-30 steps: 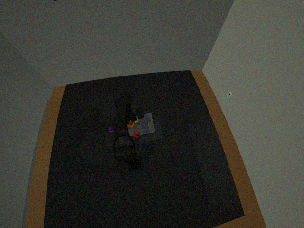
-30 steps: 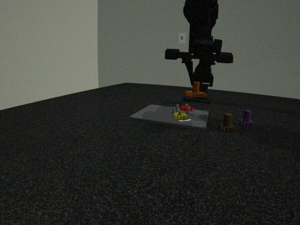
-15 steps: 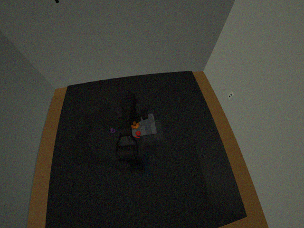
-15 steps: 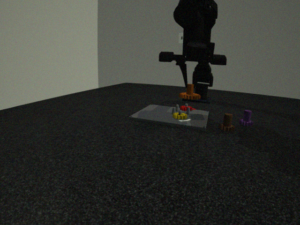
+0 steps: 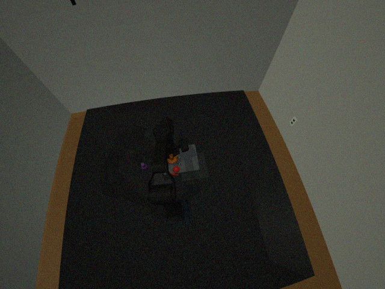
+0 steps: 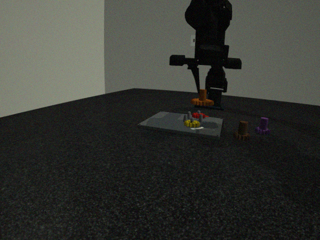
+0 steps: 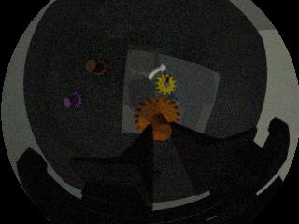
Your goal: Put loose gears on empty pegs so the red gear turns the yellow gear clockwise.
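Left of the hand in the wrist view, the purple gear (image 5: 143, 165) (image 6: 264, 124) (image 7: 66, 102) and brown gear (image 6: 243, 128) (image 7: 91, 65) are left standing, knobs up for grasping. By its knob the orange gear (image 5: 172, 161) (image 6: 202, 102) (image 7: 144, 113) is gripped in the clenched hand (image 5: 171, 154) (image 6: 202, 92) (image 7: 160, 126), presumably keeping its teeth free; just beyond, the yellow gear (image 6: 192, 124) (image 7: 160, 85) is seated.

1 high overhead, 1 low tabletop, 1 close hand view downward; 3 share the board (image 5: 194, 158) (image 6: 160, 124) (image 7: 196, 93).
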Motion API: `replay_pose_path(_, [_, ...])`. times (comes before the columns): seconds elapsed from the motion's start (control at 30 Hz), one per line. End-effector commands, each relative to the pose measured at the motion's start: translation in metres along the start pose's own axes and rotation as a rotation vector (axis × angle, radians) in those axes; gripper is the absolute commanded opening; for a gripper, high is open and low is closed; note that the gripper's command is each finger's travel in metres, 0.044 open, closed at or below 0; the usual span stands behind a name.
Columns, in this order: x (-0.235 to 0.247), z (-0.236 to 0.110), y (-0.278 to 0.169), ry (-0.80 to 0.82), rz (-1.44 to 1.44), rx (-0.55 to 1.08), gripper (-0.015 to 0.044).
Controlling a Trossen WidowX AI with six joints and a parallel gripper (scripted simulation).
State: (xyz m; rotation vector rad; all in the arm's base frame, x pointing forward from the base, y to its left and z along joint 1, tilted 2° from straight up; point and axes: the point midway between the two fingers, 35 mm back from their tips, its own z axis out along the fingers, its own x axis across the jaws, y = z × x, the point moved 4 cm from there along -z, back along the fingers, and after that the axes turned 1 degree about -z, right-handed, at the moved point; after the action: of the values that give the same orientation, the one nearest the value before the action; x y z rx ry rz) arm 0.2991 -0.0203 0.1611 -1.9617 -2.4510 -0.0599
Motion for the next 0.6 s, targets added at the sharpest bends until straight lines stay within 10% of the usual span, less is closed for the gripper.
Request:
replay_pose_path(0.0, [0.000,0.001,0.001,0.003,-0.019,-0.002,0.0000])
replay_pose_path(0.57, [0.000,0.025,0.001,0.002,-0.113,-0.003,0.0000])
